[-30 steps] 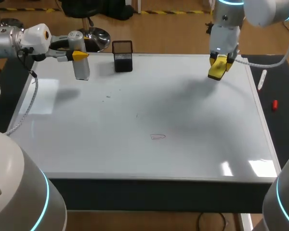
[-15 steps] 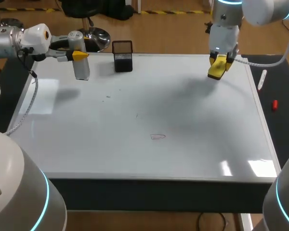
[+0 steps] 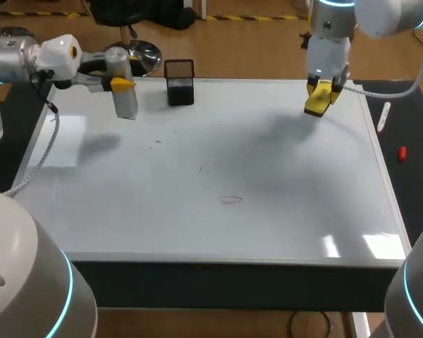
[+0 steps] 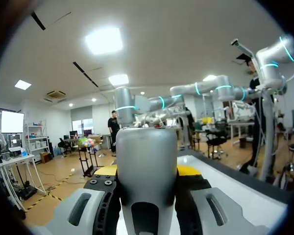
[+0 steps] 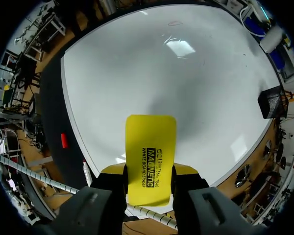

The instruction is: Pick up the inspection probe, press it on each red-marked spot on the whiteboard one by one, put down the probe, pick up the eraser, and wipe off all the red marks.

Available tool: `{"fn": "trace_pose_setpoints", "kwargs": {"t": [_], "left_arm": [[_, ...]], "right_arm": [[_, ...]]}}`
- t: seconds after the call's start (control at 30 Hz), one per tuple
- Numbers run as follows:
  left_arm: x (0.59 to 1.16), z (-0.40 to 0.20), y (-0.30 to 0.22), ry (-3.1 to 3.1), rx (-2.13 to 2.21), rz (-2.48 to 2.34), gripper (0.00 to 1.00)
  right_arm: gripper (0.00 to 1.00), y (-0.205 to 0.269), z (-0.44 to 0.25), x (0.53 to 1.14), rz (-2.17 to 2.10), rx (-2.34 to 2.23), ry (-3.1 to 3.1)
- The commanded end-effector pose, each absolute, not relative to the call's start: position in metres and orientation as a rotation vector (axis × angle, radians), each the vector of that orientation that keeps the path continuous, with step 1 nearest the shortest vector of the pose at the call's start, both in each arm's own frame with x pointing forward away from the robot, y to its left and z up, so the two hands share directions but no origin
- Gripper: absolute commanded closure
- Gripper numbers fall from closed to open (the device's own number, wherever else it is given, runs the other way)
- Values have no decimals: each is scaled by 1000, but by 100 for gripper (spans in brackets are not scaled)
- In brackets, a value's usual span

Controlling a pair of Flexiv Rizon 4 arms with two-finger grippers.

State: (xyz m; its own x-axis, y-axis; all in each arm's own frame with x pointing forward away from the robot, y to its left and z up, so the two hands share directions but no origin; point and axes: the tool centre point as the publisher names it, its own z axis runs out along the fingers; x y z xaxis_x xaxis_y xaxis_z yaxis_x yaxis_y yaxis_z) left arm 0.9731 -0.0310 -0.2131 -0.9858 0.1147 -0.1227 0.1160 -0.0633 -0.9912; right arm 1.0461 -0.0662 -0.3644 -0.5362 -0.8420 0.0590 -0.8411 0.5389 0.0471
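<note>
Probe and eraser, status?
Left hand shut on probe, whiteboard's far-left corner. Right hand shut on eraser, far right. One red mark, near middle; mesh cup off the line.

Black printed lettering is running lengthwise in a few short lines on the yellow eraser [image 5: 151, 137], on the end lying nearer the jaws of the right gripper [image 5: 149, 171].

A black mesh pen cup [image 3: 179, 82] stands upright at the far edge of the whiteboard [image 3: 268, 176], toward my left. Off the whiteboard's right edge, on the dark tabletop [image 3: 412, 186], lie a white marker [image 3: 383, 117] and, nearer me, a small red piece [image 3: 402, 153].
</note>
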Motion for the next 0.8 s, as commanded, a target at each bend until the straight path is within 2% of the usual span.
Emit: {"fn": "trace_pose_setpoints", "kwargs": {"t": [0.03, 0.8], "left_arm": [[949, -203, -54, 2196, 284, -2262, 100], [806, -205, -153, 2183, 552, -2423, 100]], "right_arm": [[100, -67, -363, 1046, -17, 1475, -2687], [100, -67, -363, 1046, -17, 1475, -2687]]}}
